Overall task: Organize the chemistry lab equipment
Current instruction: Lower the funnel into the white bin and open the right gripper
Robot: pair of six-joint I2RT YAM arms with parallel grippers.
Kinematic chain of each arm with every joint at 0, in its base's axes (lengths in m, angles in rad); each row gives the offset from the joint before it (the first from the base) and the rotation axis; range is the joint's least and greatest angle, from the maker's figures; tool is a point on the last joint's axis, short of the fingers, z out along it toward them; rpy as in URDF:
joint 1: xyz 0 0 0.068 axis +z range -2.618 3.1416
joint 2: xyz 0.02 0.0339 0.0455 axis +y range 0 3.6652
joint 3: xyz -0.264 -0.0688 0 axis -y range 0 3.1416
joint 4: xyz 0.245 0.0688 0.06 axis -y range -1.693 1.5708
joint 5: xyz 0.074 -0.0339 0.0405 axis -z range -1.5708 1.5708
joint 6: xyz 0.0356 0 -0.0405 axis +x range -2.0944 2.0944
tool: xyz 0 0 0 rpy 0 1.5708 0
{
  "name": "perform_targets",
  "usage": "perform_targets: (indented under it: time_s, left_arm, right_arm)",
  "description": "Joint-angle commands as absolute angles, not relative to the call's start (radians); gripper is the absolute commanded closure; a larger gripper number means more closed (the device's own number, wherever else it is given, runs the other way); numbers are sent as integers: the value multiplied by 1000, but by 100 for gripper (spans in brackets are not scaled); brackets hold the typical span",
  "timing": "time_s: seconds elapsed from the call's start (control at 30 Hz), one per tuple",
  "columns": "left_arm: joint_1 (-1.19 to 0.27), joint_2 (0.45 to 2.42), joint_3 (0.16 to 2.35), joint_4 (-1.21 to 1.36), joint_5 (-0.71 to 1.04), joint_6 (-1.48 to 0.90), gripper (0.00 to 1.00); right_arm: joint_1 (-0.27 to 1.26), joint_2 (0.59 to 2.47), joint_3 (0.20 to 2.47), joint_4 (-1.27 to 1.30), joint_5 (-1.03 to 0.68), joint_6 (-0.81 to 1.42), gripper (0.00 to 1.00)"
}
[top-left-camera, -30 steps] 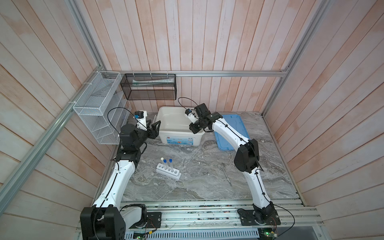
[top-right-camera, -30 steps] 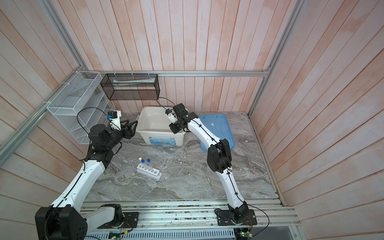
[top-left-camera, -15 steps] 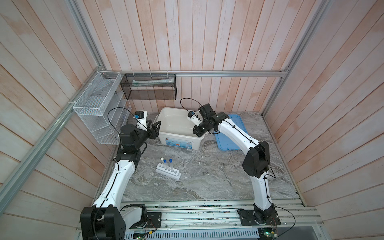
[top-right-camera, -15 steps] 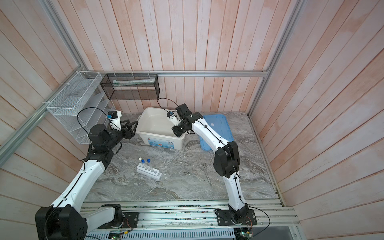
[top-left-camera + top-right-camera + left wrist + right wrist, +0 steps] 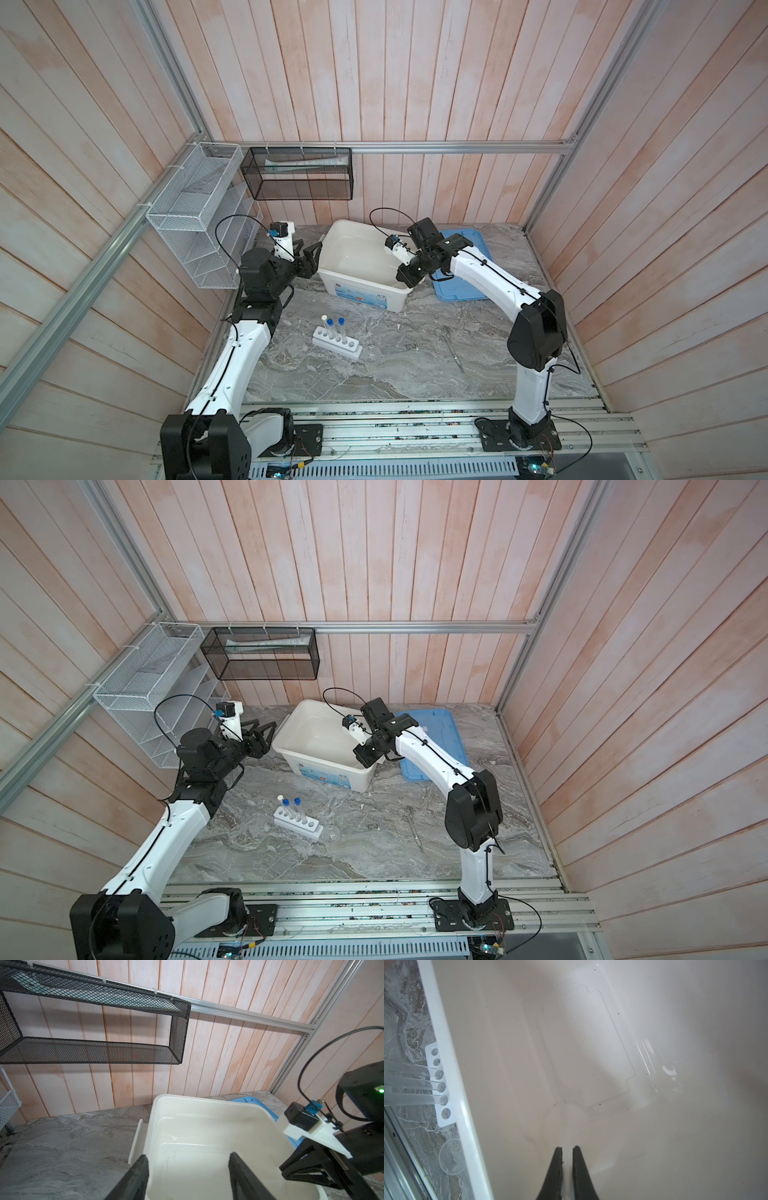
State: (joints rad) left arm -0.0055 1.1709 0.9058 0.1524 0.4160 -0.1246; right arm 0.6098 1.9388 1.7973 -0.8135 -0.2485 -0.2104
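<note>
The white six-hole rack [image 5: 336, 343] stands on the marble top at front left, holding three clear tubes [image 5: 332, 330], two blue-capped and one white-capped. A small clear flask [image 5: 372, 353] lies beside the rack's right end. The slim metal spatula [image 5: 452, 345] lies further right. My right gripper [image 5: 405, 278] reaches into the white bin [image 5: 357, 291] at its right end. Its fingers [image 5: 557, 1159] are pinched on the bin's wall, and the bin sits skewed. My left gripper [image 5: 187, 1159] is open at the bin's left rim, holding nothing. Past the bin's rim, the right wrist view shows the rack [image 5: 440, 1084] and flask [image 5: 451, 1157].
The blue lid [image 5: 469, 282] lies flat behind my right arm at back right. A black mesh shelf [image 5: 299, 174] hangs on the back wall and a white wire basket [image 5: 195, 216] on the left wall. Wooden walls close in three sides.
My right arm has drawn back toward the front right with the bin's right end in its grip, turning the bin askew. The left arm has stayed still.
</note>
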Motion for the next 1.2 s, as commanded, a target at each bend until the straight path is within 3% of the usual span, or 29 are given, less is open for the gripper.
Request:
perform_targets:
  time_s: [0.0, 0.17, 0.37, 0.57, 0.93, 1.17]
  left_arm:
    - [0, 1163, 902, 153, 439, -125, 37]
    - [0, 1165, 902, 156, 447, -130, 37]
    - [0, 1154, 899, 151, 436, -122, 37]
    - [0, 1156, 897, 153, 436, -122, 37]
    - [0, 1159, 899, 150, 431, -118, 37]
    - [0, 1162, 902, 150, 431, -117, 37]
  right_arm:
    - [587, 1890, 1782, -815, -236, -215, 93]
    - [587, 1964, 1901, -820, -260, -205, 93]
    - [623, 2172, 2195, -888, -250, -226, 93]
    - [644, 2369, 2465, -936, -155, -206, 93]
    - [643, 2459, 2431, -831, -1, -179, 93]
    - [634, 2459, 2369, -781, 1, -173, 92]
